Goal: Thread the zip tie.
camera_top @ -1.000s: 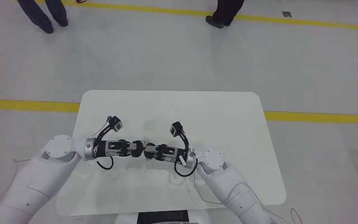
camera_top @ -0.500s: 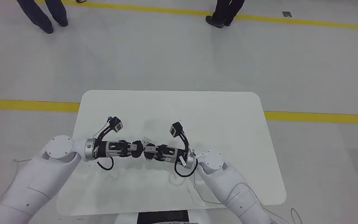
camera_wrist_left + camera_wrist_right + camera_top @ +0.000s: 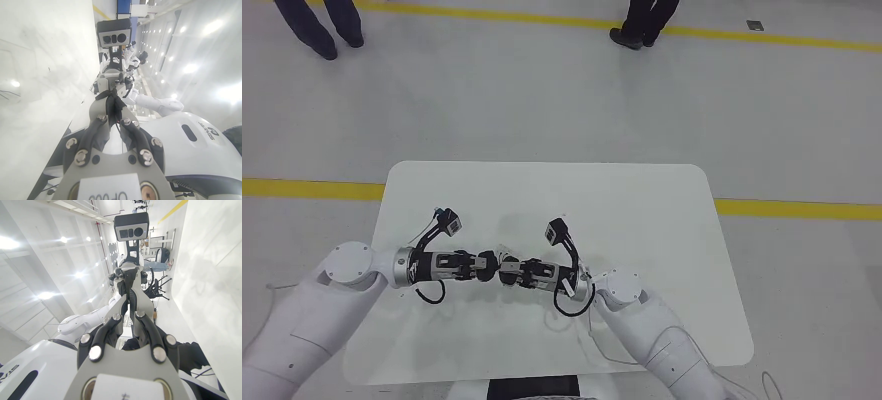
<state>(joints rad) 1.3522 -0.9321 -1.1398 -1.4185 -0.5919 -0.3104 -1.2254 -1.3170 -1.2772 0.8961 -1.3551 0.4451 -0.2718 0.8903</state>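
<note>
Over the white table (image 3: 642, 200), just left of its middle, my two grippers meet tip to tip. The left gripper (image 3: 496, 265) has black rubber pads on its fingers. Straight ahead of it the right gripper (image 3: 113, 85) has the same black pads. In the right wrist view the right gripper (image 3: 130, 296) shows its ribbed black finger pad (image 3: 132, 306), and the left gripper (image 3: 128, 275) faces it closely. From above, the tie is too small to make out between the tips of the right gripper (image 3: 516, 268) and the left one.
The tabletop has bare room to the right (image 3: 672, 260) and at the back. A loose black cable (image 3: 567, 300) hangs by the right arm. A yellow floor line (image 3: 802, 208) runs past the table's sides.
</note>
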